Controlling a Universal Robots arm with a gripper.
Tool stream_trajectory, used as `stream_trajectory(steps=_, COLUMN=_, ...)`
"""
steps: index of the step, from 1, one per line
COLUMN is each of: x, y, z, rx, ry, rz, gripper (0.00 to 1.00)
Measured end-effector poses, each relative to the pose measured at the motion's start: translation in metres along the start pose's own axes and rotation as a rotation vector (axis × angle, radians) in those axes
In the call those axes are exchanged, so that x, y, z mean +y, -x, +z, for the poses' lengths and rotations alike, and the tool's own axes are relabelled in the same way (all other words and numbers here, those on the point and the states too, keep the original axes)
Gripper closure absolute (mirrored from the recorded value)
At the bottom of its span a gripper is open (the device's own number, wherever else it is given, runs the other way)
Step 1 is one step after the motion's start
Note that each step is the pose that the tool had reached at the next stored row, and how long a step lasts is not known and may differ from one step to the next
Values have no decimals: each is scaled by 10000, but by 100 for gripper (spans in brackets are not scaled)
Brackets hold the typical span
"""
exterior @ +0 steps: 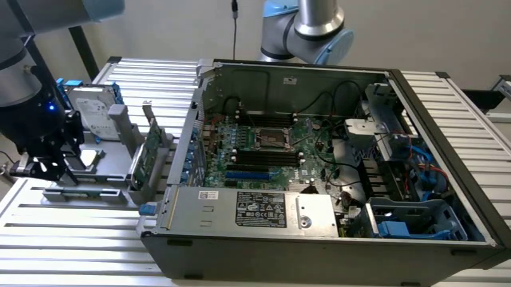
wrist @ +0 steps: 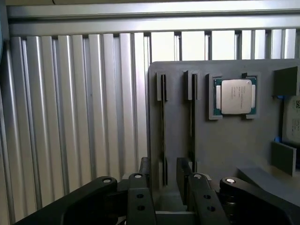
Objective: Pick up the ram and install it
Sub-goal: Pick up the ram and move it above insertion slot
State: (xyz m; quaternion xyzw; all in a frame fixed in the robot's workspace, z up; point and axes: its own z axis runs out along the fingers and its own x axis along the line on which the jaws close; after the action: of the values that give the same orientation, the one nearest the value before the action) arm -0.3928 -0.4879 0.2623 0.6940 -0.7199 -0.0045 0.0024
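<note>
The claw (wrist: 164, 165) hung with its jaws spread astride one slot (wrist: 163, 117) of the grey fixture (wrist: 234, 140), bare ribbed bench (wrist: 70, 117) lying free beside it. Between fixture and open-topped computer case (exterior: 319, 251) stood the upright expansion card (exterior: 139, 158) and the case's side wall (exterior: 194, 128); black cables (exterior: 329, 156) crossed above the motherboard (exterior: 239, 134).

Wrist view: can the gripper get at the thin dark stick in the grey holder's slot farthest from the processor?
Probably yes. The open gripper straddles the line of the thin dark stick; nothing lies over its slot in the grey holder, and the silver-lidded processor sits in its own pocket.
</note>
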Motion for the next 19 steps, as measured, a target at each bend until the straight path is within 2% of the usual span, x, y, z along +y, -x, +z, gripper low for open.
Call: stream_trajectory(steps=19, x=-5, y=-1, z=346, rx=3, ry=1, rz=-270, gripper=64)
